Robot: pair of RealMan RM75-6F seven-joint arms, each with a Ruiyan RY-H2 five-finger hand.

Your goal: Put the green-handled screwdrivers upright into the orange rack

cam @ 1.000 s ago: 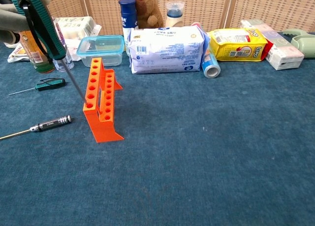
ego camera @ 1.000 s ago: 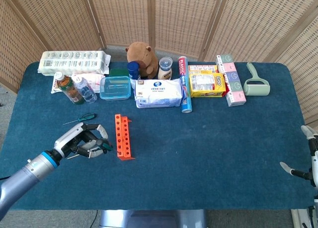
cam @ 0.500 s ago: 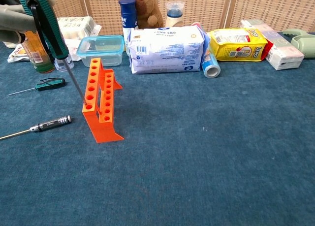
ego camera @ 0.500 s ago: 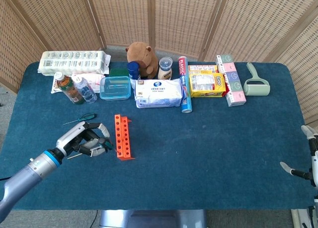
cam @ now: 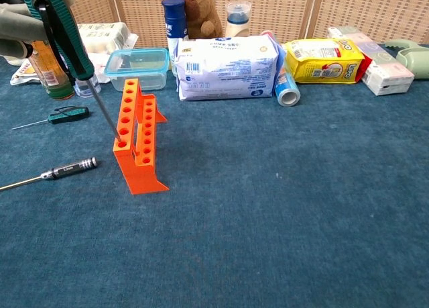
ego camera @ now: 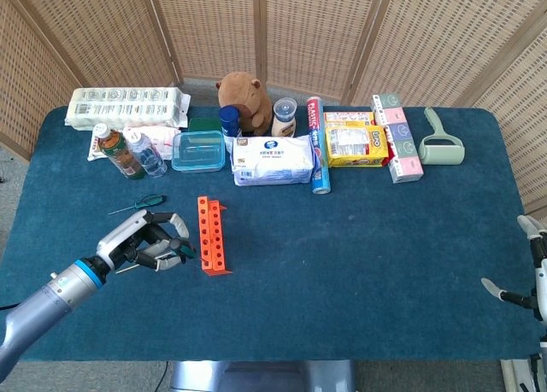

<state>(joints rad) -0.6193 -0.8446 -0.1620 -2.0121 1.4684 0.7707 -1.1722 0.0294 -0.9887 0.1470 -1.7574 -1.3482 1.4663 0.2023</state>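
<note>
The orange rack (ego camera: 212,235) (cam: 137,143) stands on the blue table. My left hand (ego camera: 149,241) (cam: 30,19) grips a green-handled screwdriver (cam: 70,43) (ego camera: 181,251), tilted, its tip at the nearest hole of the rack's top row. A second green-handled screwdriver (ego camera: 144,203) (cam: 60,115) lies flat on the cloth behind the hand. A black-handled screwdriver (cam: 64,170) lies left of the rack. My right hand (ego camera: 528,277) shows only at the right edge of the head view, holding nothing.
Along the back stand bottles (ego camera: 120,151), a clear box (ego camera: 198,150), a plush toy (ego camera: 244,100), a wipes pack (ego camera: 273,160), a yellow packet (ego camera: 356,144), boxes (ego camera: 400,137) and a lint roller (ego camera: 440,142).
The held screwdriver's shaft has shifted slightly over the rack's near end; the rack rocked a little. The right hand has not moved.
</note>
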